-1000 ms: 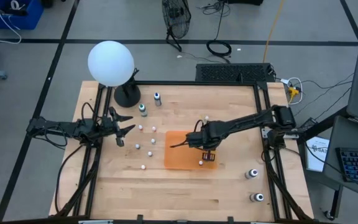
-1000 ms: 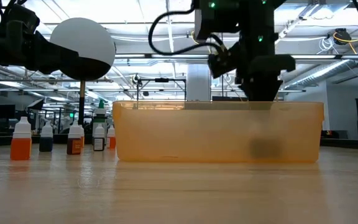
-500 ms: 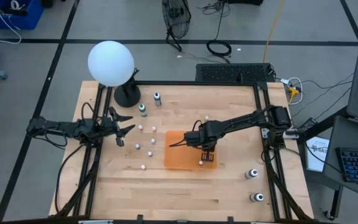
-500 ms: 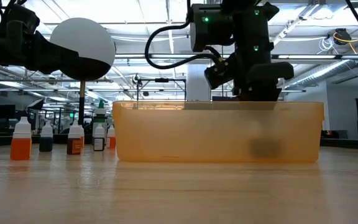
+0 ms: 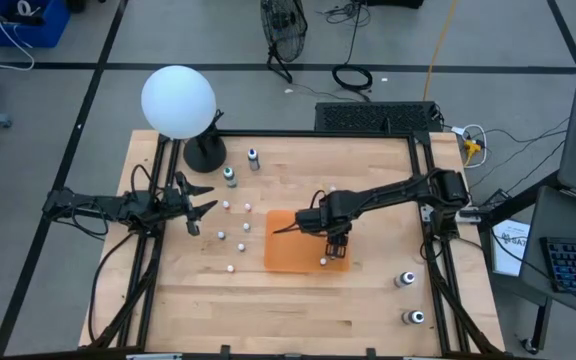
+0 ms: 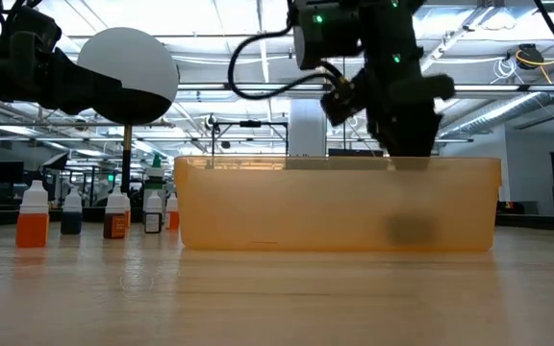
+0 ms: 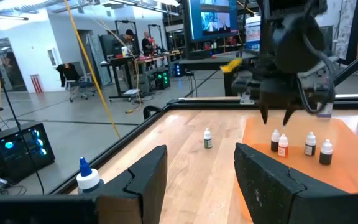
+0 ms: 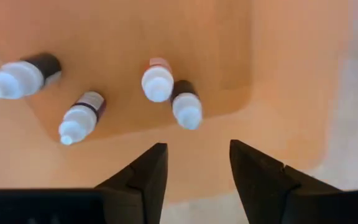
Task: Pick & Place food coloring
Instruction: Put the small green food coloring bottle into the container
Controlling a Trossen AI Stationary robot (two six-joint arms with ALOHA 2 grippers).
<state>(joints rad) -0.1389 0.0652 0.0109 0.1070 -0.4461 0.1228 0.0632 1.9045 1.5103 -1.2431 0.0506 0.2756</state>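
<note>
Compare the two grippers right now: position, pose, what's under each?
Position: the right gripper hangs over the orange tray; the left gripper waits at the table's left side, away from the tray.
Pose: the right points down; the left points sideways along the table.
Beneath: the right has four bottles standing in the tray under it; the left has none under it, loose bottles standing just beyond it.
Shared: both open, both empty.

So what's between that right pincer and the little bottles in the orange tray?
Nothing: the right pincer hangs open above the bottles in the orange tray, with only bare air between, per the right wrist view.
</note>
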